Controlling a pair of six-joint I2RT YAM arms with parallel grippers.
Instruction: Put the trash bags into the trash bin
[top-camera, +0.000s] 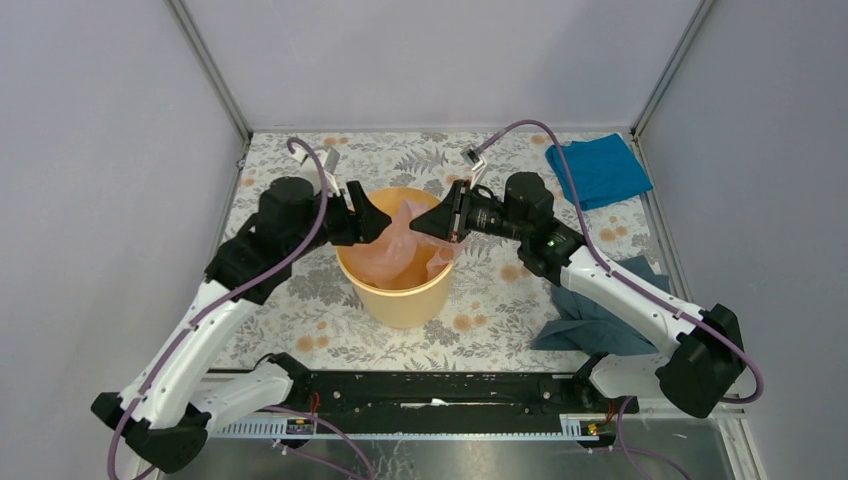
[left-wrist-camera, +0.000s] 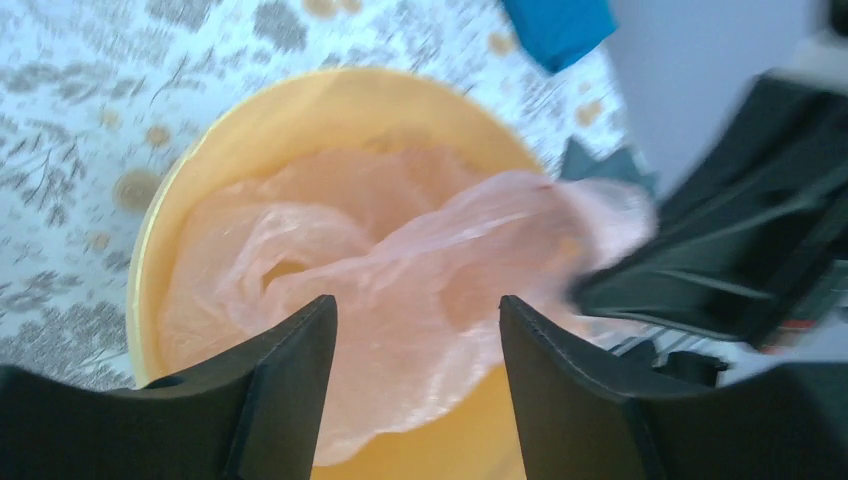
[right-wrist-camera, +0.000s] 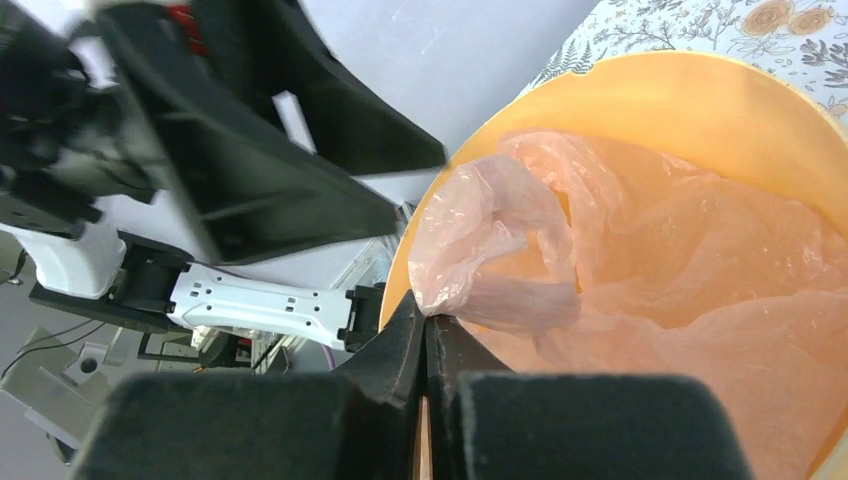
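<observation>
The yellow-orange trash bin (top-camera: 400, 300) stands at the table's middle. The pale-pink trash bag (top-camera: 405, 245) lies mostly inside it, with one bunched part raised over the rim. My right gripper (top-camera: 416, 224) is shut on that raised part of the bag (right-wrist-camera: 480, 260) above the bin (right-wrist-camera: 700, 90). My left gripper (top-camera: 384, 222) is open and empty over the bin's left rim, facing the right one. In the left wrist view the bag (left-wrist-camera: 400, 270) fills the bin (left-wrist-camera: 300, 110) beyond the left gripper (left-wrist-camera: 418, 310).
A bright blue cloth (top-camera: 598, 168) lies at the back right corner. A grey-blue cloth (top-camera: 600, 315) lies under the right arm. The floral table cover (top-camera: 300, 300) ends at a black rail along the near edge.
</observation>
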